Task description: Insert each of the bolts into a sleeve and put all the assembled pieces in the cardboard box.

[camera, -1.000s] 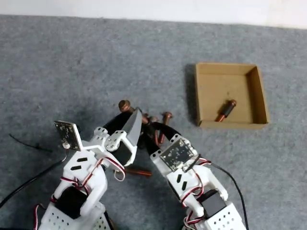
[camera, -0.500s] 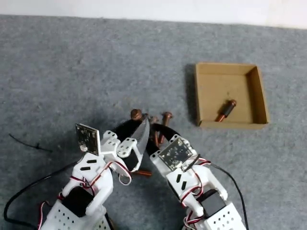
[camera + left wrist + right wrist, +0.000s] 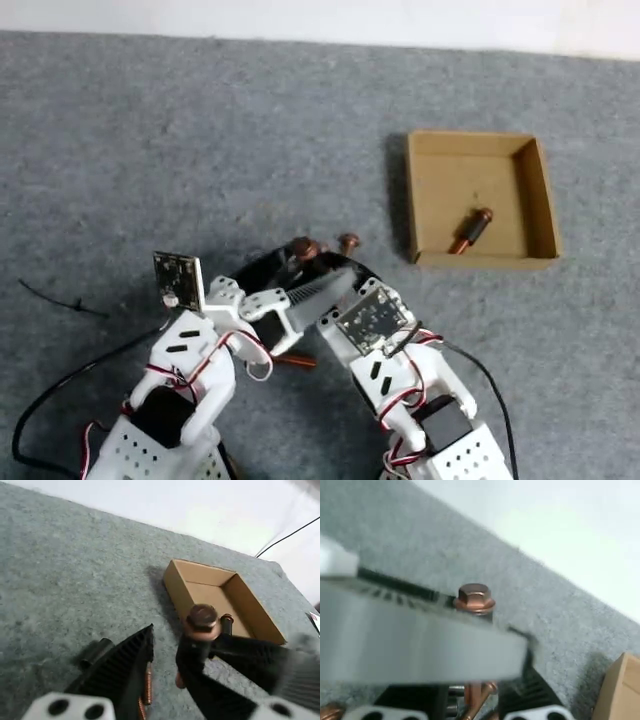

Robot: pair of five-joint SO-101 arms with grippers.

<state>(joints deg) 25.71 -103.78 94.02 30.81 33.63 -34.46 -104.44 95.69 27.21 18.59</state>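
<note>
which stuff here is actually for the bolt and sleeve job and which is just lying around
For the job:
- cardboard box
- assembled piece inside it
- raised bolt
- second bolt beside it
- loose bolt lying flat
- black sleeve lying loose

Just lying about:
- thin black strand on the carpet
- black cable trailing nearby

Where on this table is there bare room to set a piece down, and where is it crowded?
Bare: the wide grey mat left of the cardboard box, back to the far edge; also the strip right of the box. Crowded: the near edge, where the left arm, right arm and loose bolts bunch.
</note>
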